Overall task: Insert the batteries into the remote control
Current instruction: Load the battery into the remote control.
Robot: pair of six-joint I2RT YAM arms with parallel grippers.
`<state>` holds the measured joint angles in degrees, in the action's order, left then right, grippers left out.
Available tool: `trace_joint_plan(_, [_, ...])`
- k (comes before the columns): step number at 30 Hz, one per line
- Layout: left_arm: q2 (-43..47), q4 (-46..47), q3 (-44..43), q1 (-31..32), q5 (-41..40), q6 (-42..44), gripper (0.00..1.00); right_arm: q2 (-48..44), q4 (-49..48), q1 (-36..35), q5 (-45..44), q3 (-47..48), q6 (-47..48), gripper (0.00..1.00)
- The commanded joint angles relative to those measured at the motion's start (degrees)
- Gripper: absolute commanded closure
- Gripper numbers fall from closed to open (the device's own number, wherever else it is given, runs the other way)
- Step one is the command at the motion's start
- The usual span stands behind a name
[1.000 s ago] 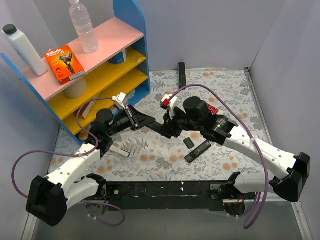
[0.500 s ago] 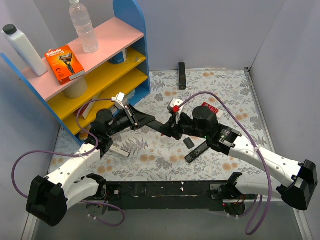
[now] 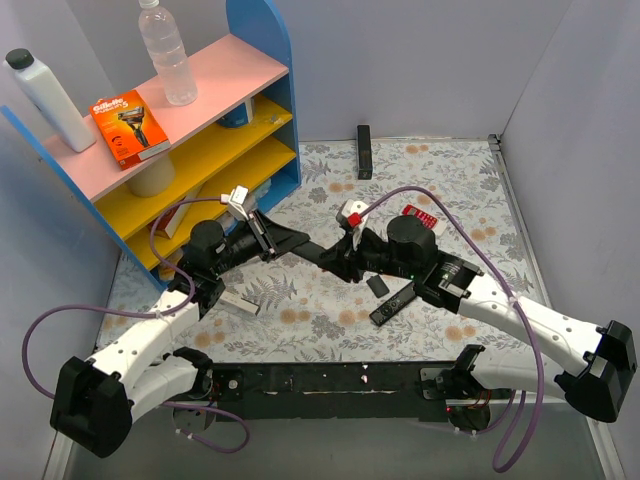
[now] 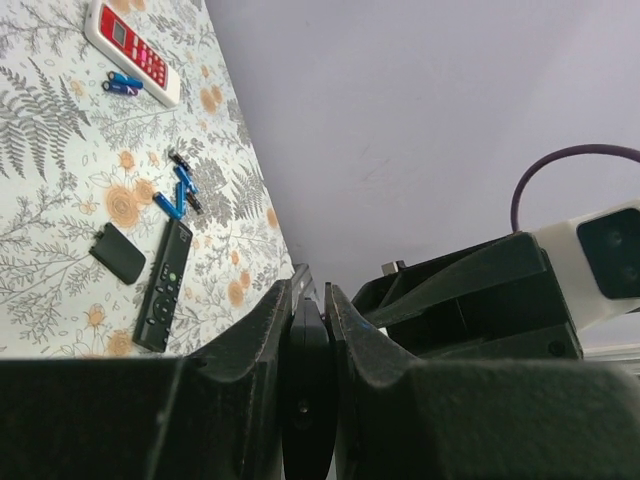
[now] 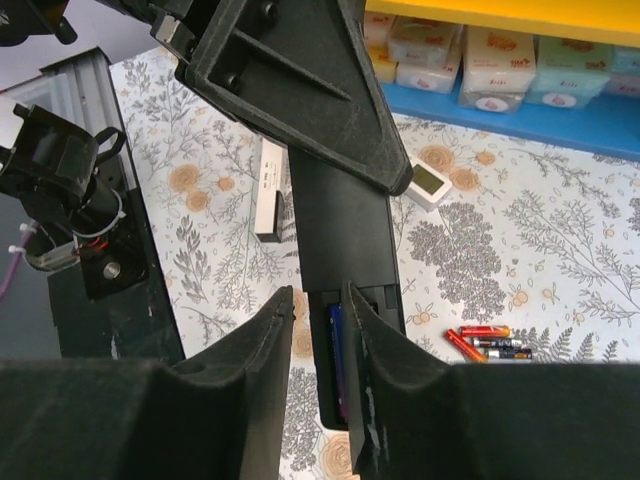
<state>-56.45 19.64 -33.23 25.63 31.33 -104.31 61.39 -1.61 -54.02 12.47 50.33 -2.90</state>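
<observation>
Newly parted, right gripper's (image 5: 316, 292) jaws release one battery (image 5: 337, 375) into the remote control (image 5: 340, 220) my left gripper (image 4: 308, 292) clamps; fetch another.

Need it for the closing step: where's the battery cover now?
Top view: the battery cover lies flat on the table, right of centre, just left of the loose black remote.

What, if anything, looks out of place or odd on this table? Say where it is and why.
Nothing looks spilled or broken. A small black battery cover lies loose on the mat, while the remote control held aloft by the left gripper has its compartment open, one blue battery inside. Red cells lie scattered on the mat.
</observation>
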Motion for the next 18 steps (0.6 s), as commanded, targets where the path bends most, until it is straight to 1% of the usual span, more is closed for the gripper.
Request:
trace_joint_plan(1, [3.27,-1.00,1.14,0.30,-2.68,5.24,1.00,0.75,8.53,-0.12,0.45,5.30,-0.97,0.63])
trace_joint_plan(3, [3.18,-2.76,2.12,0.21,-3.73,6.31,1.00,1.10,10.56,-0.12,-0.25,8.54,-0.80,0.57])
trace_joint_plan(5, [3.10,-4.25,3.35,0.21,-4.69,7.10,1.00,1.80,14.51,0.05,-2.88,10.66,-0.71,0.50])
trace_joint_plan(6, [3.10,-4.78,3.61,0.21,-5.14,7.45,1.00,2.16,16.44,0.32,-4.11,12.67,-0.19,0.45])
trace_joint_plan(7, [3.10,-5.31,3.96,0.21,-5.58,8.07,1.00,2.42,19.77,1.01,-6.64,13.82,0.08,0.43])
trace_joint_plan(9, [2.92,-6.89,4.23,0.21,-6.28,8.77,1.00,3.21,22.86,2.33,-9.12,15.76,1.04,0.38])
trace_joint_plan(10, [2.83,-7.33,4.14,0.21,-6.28,9.04,1.00,3.30,23.92,4.08,-11.57,15.86,1.83,0.37])
trace_joint_plan(11, [2.66,-7.68,4.32,0.21,-6.28,9.39,1.00,3.74,25.93,5.58,-12.20,15.86,2.10,0.36])
trace_joint_plan(12, [2.74,-7.69,4.49,0.21,-6.28,9.56,1.00,3.92,26.91,7.33,-12.29,15.86,2.19,0.36])
trace_joint_plan(13, [2.57,-7.69,4.58,0.21,-6.28,9.48,1.00,4.35,27.88,11.70,-11.51,15.77,1.93,0.36])
trace_joint_plan(15, [2.48,-7.42,4.84,0.21,-5.93,9.74,1.00,5.76,29.73,16.12,-11.06,15.33,1.75,0.36])
trace_joint_plan(16, [2.31,-7.42,4.84,0.30,-5.76,9.74,1.00,6.46,30.08,19.62,-11.32,14.89,1.84,0.36])
trace_joint_plan(18, [2.13,-7.42,4.76,0.30,-5.49,10.27,1.00,8.65,30.96,22.72,-11.76,14.71,2.19,0.36])
